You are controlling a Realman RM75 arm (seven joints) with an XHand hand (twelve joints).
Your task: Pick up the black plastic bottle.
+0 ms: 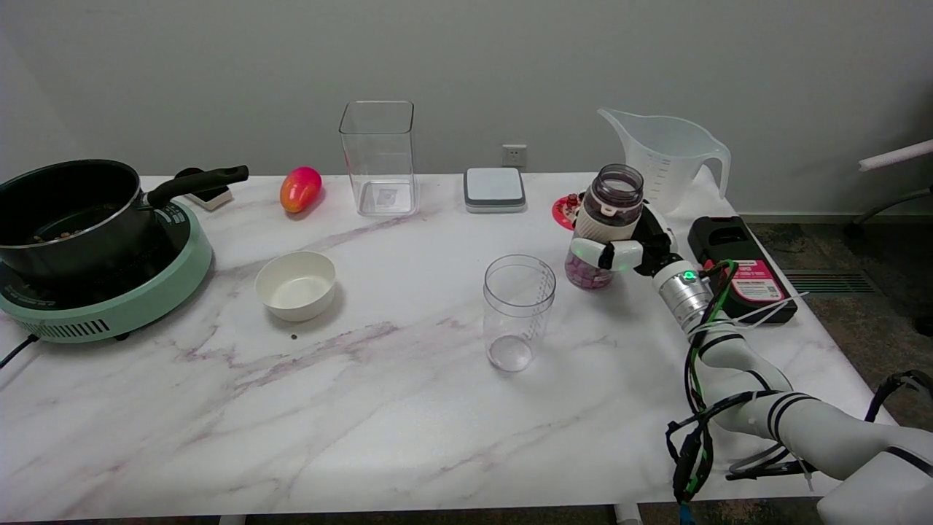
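The black plastic bottle (612, 211) is a dark, see-through jar with an open mouth and pink pieces in its bottom. It stands upright on the white marble table (379, 394) at the right of the middle. My right hand (619, 244) wraps around its middle from the right, with white fingers across its front. The bottle's base looks to be at the table top; I cannot tell whether it is lifted. My right arm reaches in from the lower right.
A clear plastic cup (518, 310) stands just left of the bottle. Behind are a measuring jug (667, 157), a red disc (565, 210), a grey-white box (494, 189), a tall clear container (379, 157) and a mango (299, 188). A black device (740, 266) lies right; a white bowl (296, 284) and a pot on a green cooker (80, 233) sit left.
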